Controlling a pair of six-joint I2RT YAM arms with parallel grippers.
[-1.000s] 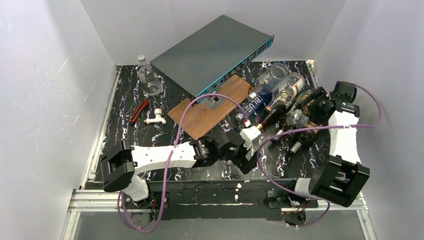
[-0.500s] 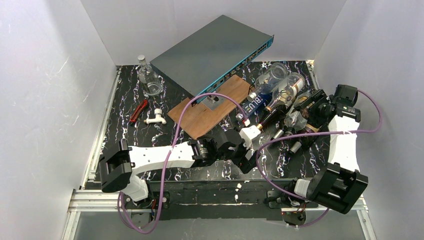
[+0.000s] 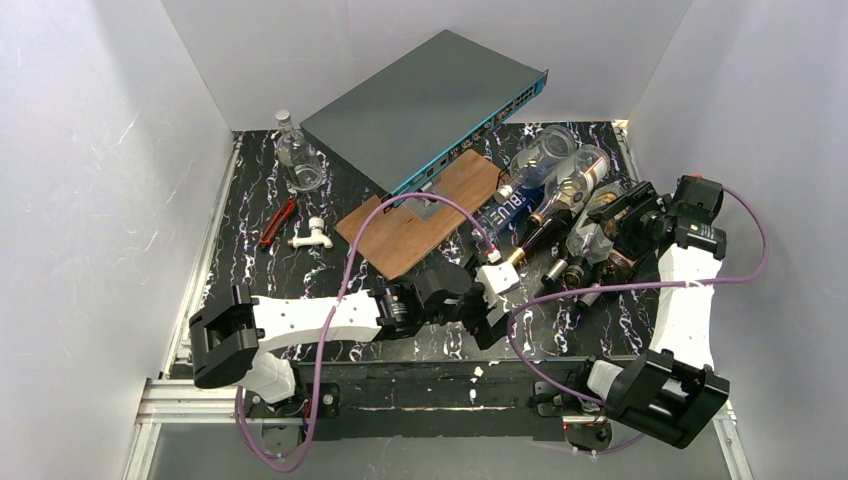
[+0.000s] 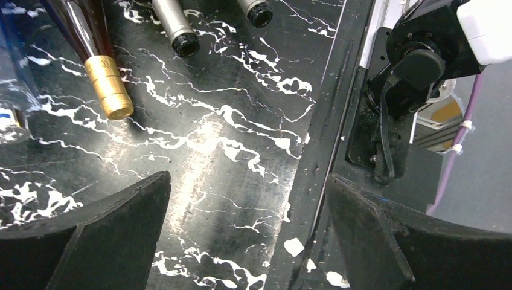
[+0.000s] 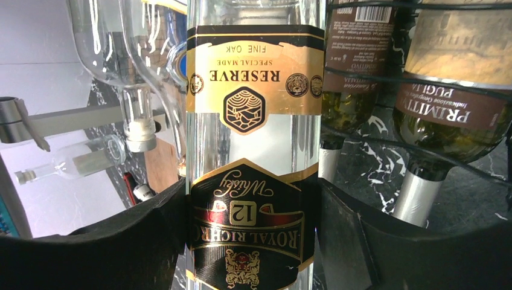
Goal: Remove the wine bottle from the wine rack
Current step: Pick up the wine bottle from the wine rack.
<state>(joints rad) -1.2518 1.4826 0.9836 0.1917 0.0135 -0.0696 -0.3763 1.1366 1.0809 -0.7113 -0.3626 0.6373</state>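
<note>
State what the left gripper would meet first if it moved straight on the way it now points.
Most likely the bare black marbled tabletop near its front edge, though depth is unclear. The open left gripper aims beside the gold-capped bottle neck.

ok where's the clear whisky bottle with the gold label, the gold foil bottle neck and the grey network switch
clear whisky bottle with the gold label (image 5: pixel 250 90): right wrist view, on the gold label
gold foil bottle neck (image 4: pixel 108 87): left wrist view, on the foil
grey network switch (image 3: pixel 420 100): top view, on its lid
</note>
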